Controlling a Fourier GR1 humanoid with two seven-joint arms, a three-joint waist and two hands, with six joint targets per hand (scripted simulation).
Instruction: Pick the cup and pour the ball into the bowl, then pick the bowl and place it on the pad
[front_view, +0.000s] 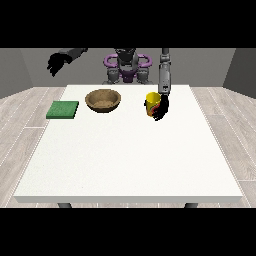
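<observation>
one step in: you have fingers (159, 111) curled round the yellow cup (152, 102); next lift and tip it over the bowl (103, 99).

The white table (125, 160) is carrying a green pad (63, 109) at the view's left, a wooden bowl (103, 100) beside it, and a yellow cup (152, 103).

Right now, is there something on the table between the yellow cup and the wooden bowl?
No, nothing visible stands between them. The cup, with the hand at the view's right at it, and the bowl are separated only by bare table. The green pad lies beyond the bowl.
</observation>
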